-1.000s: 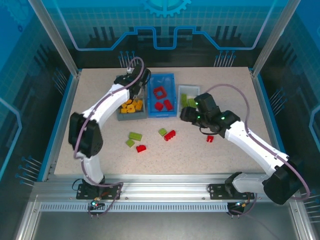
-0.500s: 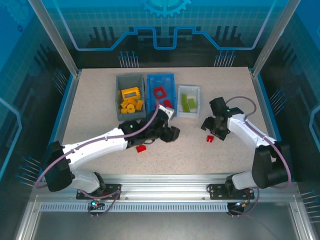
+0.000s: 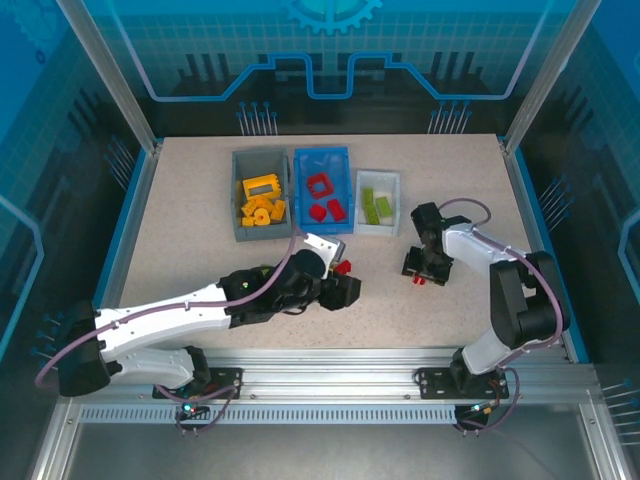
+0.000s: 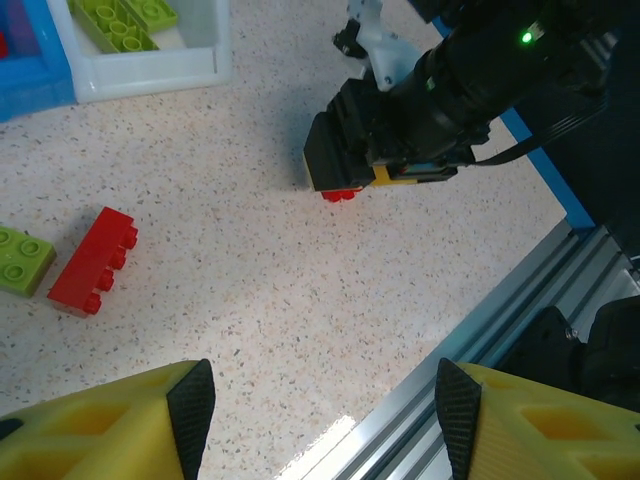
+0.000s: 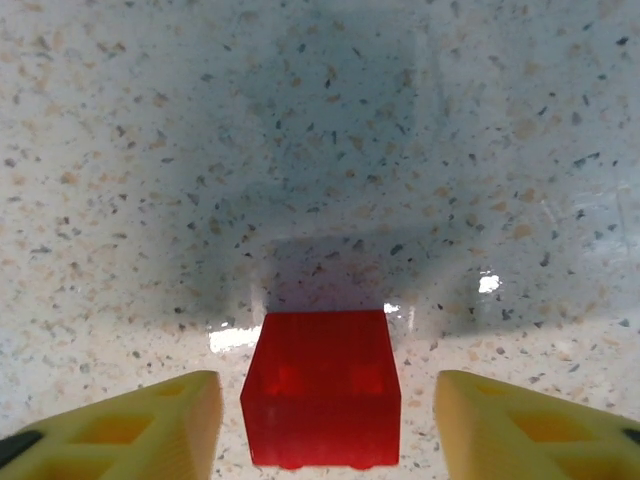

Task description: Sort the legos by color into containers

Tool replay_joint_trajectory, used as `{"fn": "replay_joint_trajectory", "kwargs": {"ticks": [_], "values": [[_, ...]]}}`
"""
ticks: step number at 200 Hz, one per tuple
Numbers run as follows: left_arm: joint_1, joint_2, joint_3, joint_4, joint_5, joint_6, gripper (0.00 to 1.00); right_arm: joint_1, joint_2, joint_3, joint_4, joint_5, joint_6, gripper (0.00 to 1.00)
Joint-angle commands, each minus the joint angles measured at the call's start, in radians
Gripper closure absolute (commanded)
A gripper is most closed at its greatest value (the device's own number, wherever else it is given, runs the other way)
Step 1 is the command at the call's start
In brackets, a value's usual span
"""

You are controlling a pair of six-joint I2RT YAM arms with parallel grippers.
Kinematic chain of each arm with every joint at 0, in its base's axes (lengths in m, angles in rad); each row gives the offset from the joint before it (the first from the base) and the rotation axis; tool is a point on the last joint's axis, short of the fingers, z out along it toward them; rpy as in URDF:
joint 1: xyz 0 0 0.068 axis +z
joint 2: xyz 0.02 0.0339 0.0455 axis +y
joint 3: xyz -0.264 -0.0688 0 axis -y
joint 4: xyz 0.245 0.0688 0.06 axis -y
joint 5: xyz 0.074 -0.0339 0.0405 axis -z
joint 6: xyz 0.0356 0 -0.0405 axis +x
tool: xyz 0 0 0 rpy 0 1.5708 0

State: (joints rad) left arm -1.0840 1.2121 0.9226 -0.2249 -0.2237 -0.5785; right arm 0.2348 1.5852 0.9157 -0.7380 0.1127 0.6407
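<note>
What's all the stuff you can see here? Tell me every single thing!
grey bin: one, grey, far side of table, leftmost
blue bin: one, blue, middle
white tray: one, white, rightmost
yellow bricks: several, yellow, in grey bin
red bricks: three, red, in blue bin
green bricks: at least two, green, in white tray
long brick: one, red, loose on table
loose green brick: one, green, beside long brick
small brick: one, red, on table under right hand
table: one, speckled beige
left hand: open, empty
right hand: open, straddling small brick
</note>
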Motion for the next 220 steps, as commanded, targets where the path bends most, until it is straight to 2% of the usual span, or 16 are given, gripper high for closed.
{"fn": "replay_joint_trajectory", "kwargs": {"ticks": [1,46,58,79,92,119,154,182,220], "values": [[-0.003,-0.024,0.002,0.012,-0.037,-0.010,0.36,-0.012,0.015,-0.013,0.009,0.004,-0.009,0.48],[-0.002,-0.057,0.019,-0.029,-0.086,-0.001,0.38,0.028,-0.030,-0.002,-0.005,0.064,-0.010,0.67],[-0.003,-0.079,0.043,-0.087,-0.146,-0.002,0.38,0.095,-0.074,0.021,-0.031,0.110,-0.006,0.68],[0.007,-0.114,0.117,-0.252,-0.312,-0.022,0.38,0.244,-0.133,0.114,-0.068,0.161,0.012,0.69],[0.047,-0.119,0.173,-0.366,-0.350,-0.040,0.38,0.334,-0.124,0.206,-0.063,0.157,0.017,0.69],[0.207,-0.110,0.263,-0.511,-0.269,-0.069,0.38,0.456,0.008,0.423,-0.016,0.124,-0.004,0.69],[0.397,-0.090,0.330,-0.590,-0.138,-0.071,0.38,0.457,0.271,0.712,0.022,0.044,-0.046,0.69],[0.456,-0.100,0.338,-0.588,-0.103,-0.064,0.38,0.429,0.469,0.911,0.006,-0.040,-0.068,0.70],[0.466,-0.106,0.325,-0.585,-0.084,-0.061,0.38,0.406,0.642,1.077,-0.025,-0.108,-0.088,0.68]]}}
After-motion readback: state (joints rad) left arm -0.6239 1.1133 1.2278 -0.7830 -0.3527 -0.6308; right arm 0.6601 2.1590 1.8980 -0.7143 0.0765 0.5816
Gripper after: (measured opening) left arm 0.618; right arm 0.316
